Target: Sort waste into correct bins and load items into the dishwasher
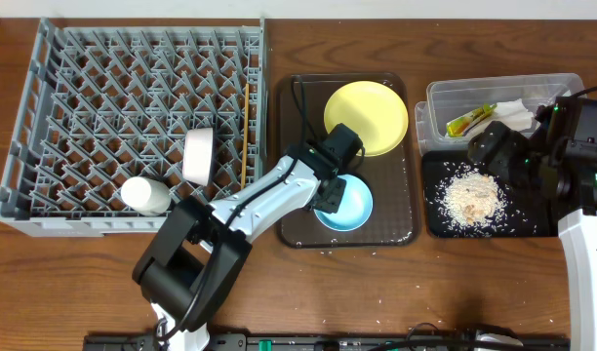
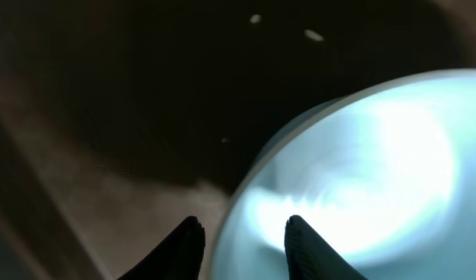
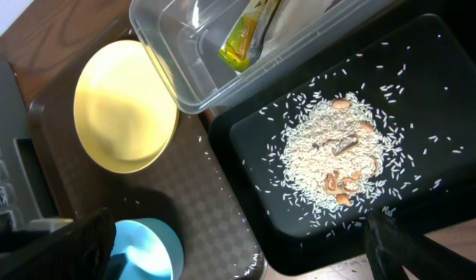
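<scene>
Left arm (image 1: 269,200) stretches over brown tray (image 1: 391,210), left gripper (image 2: 243,241) part-spread astride rim of light-blue bowl (image 2: 362,171).

Light-blue bowl (image 2: 362,171) blurred to a pale glow, cut off right and below in the left wrist view; left fingers (image 2: 190,249) mere dark tips at the bottom edge; overhead, clear tub (image 1: 430,105) and black tray (image 1: 437,222) covered at their right ends by the right arm (image 1: 572,146); napkin (image 1: 513,115) half hidden; chopsticks (image 1: 246,122) too thin to count.
</scene>
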Available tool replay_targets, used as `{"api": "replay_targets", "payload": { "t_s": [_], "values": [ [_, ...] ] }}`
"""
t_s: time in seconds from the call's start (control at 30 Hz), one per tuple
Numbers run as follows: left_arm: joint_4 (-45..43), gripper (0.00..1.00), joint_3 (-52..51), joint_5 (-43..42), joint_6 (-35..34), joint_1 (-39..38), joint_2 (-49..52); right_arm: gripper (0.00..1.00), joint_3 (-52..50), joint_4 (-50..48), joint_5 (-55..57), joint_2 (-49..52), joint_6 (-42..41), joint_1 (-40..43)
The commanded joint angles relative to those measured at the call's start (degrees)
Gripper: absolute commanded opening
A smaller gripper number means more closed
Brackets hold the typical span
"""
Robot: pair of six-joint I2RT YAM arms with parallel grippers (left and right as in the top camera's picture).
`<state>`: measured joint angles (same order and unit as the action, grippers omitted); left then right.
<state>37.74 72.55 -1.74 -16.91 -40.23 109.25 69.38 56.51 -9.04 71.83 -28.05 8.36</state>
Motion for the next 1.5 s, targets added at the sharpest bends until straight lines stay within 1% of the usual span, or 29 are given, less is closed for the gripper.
{"api": "replay_targets", "payload": {
  "t_s": [0.0, 0.07, 0.1, 0.23, 0.33, 0.43, 0.6, 0.63, 0.77, 0.8, 0.87, 0.9, 0.97, 1.0, 1.03, 1.1, 1.17, 1.2, 1.3, 1.37, 1.4, 1.43, 1.47],
  "values": [
    [-1.1, 0.29, -0.1, -3.2, 1.7, 0.0, 1.7, 0.99, 0.2, 0.1, 0.0, 0.1, -0.2, 0.5],
    [-2.0, 0.19, -0.1, -3.2, 1.7, 0.0, 3.0, 0.99, 0.2, 0.1, 0.0, 0.1, -0.2, 0.5],
    [-2.3, 0.08, -0.1, -3.2, 1.6, 0.0, 3.6, 0.99, 0.2, 0.1, 0.0, 0.1, -0.2, 0.5],
    [-2.1, 0.07, 0.2, -3.2, 1.6, 0.0, 3.3, 0.99, 0.2, 0.1, 0.0, 0.1, -0.2, 0.5],
    [0.1, 0.07, 2.0, -3.0, 1.6, 0.0, 1.2, 0.99, 0.2, 0.1, 0.0, 0.1, -0.2, 0.5],
    [2.8, 0.07, 4.1, 0.2, 1.6, 0.1, -2.6, 0.99, 0.2, 0.1, 0.0, 0.1, -0.2, 0.5],
    [7.1, 0.08, 6.3, 13.3, 1.7, 1.0, -13.0, 0.99, 0.2, 0.1, 0.0, 0.1, -0.2, 0.5],
    [8.4, 0.07, 6.3, 19.1, 1.7, 1.8, -17.0, 0.99, 0.2, 0.1, 0.0, 0.1, -0.2, 0.5],
    [11.5, 0.07, 6.3, 34.9, 4.1, 4.9, -24.8, 0.99, 0.2, 0.1, 0.0, 0.1, -0.2, 0.5],
    [11.8, 0.07, 6.3, 37.2, 5.1, 5.8, -26.1, 0.99, 0.2, 0.1, 0.0, 0.1, -0.2, 0.5],
    [12.5, 0.07, 6.3, 42.5, 9.4, 7.8, -28.4, 0.99, 0.2, 0.1, 0.0, 0.1, -0.2, 0.5],
    [13.1, 0.07, 6.3, 46.5, 10.9, 8.9, -29.2, 0.99, 0.2, 0.1, 0.0, 0.1, -0.2, 0.5],
    [14.1, 0.07, 6.3, 52.8, 11.1, 11.1, -29.9, 0.99, 0.2, 0.1, 0.0, 0.1, -0.2, 0.5],
    [14.4, 0.08, 6.3, 53.4, 11.3, 12.3, -30.0, 0.99, 0.2, 0.1, 0.0, 0.1, -0.2, 0.5],
    [14.8, 0.08, 6.3, 52.5, 11.4, 13.2, -30.0, 0.99, 0.2, 0.1, 0.0, 0.1, -0.2, 0.5],
    [15.5, 0.08, 6.3, 45.7, 11.3, 14.6, -29.8, 0.99, 0.2, 0.1, 0.0, 0.1, -0.2, 0.5],
    [15.4, 0.08, 6.3, 34.1, 10.8, 15.2, -29.7, 0.99, 0.2, 0.1, 0.0, 0.1, -0.2, 0.5],
    [14.1, 0.07, 6.2, 26.5, 8.7, 15.2, -29.6, 0.99, 0.2, 0.1, 0.0, 0.1, -0.2, 0.5],
    [8.3, 0.08, 5.2, 14.4, 2.7, 15.2, -28.7, 0.99, 0.2, 0.1, 0.0, 0.1, -0.2, 0.5],
    [3.5, 0.16, 4.5, 7.5, 1.3, 15.1, -27.2, 0.99, 0.2, 0.1, 0.0, 0.1, -0.2, 0.5],
    [1.7, 0.23, 4.5, 5.2, 1.3, 15.1, -26.3, 0.99, 0.2, 0.1, 0.0, 0.1, -0.2, 0.5],
    [-0.2, 0.32, 4.5, 3.3, 1.4, 14.9, -24.9, 0.99, 0.2, 0.1, 0.0, 0.1, -0.2, 0.5],
    [-2.1, 0.39, 4.5, 2.2, 1.4, 14.7, -23.4, 0.99, 0.2, 0.1, 0.0, 0.1, -0.2, 0.5]
  ]
}}
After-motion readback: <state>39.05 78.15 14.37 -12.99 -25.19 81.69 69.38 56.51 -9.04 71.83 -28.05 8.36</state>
